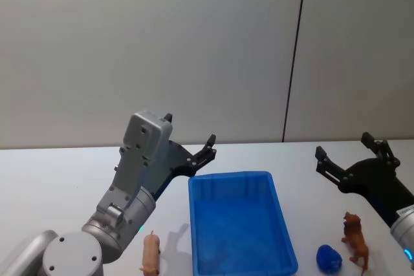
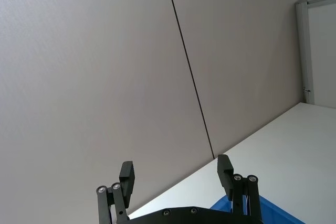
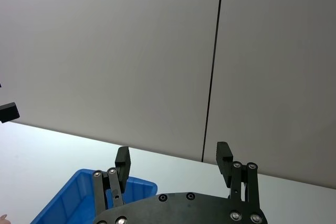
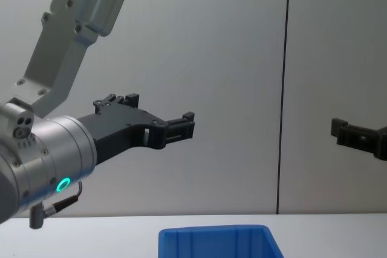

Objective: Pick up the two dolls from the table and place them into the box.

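The blue box [image 1: 230, 176] stands open on the white table [image 1: 58, 172] between my two arms. A pink pig-like doll [image 1: 151, 254] lies just left of the box, near the front edge. To the box's right stands a brown four-legged animal doll [image 1: 356, 240]. My left gripper [image 1: 190, 129] hangs open and empty above the box's far left corner, well above the table; it also shows in the left wrist view [image 2: 176, 166] and in the chest view [image 4: 160, 110]. My right gripper [image 1: 343, 145] is open and empty, raised behind the brown doll [image 3: 173, 153].
A small round blue object [image 1: 328, 258] lies between the box and the brown doll. A grey wall with a dark vertical seam [image 1: 294, 56] rises behind the table. Bare tabletop stretches at the far left and behind the box.
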Controlling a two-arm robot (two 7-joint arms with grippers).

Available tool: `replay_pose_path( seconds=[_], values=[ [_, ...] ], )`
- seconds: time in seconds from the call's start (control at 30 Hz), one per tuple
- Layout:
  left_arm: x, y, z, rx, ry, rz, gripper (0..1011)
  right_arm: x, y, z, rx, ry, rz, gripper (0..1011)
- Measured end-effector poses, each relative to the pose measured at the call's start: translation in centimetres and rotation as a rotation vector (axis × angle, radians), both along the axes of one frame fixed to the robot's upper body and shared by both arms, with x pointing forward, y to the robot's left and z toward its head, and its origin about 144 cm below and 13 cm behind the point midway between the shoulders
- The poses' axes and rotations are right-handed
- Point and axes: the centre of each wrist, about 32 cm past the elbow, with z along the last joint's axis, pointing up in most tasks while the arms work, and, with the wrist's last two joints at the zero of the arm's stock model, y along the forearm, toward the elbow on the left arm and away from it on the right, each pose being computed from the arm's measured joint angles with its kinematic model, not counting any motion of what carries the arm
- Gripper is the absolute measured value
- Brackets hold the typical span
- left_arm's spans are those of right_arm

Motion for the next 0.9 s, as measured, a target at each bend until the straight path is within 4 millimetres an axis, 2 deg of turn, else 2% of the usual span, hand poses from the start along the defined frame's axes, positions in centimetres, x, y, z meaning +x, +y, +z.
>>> replay_pose_path(
  seconds=[0.9],
  values=[
    [0.0,0.0,0.0,0.0,0.0,0.0,1001,0.0,0.0,0.0,0.0,0.0,0.0,1004]
  ],
)
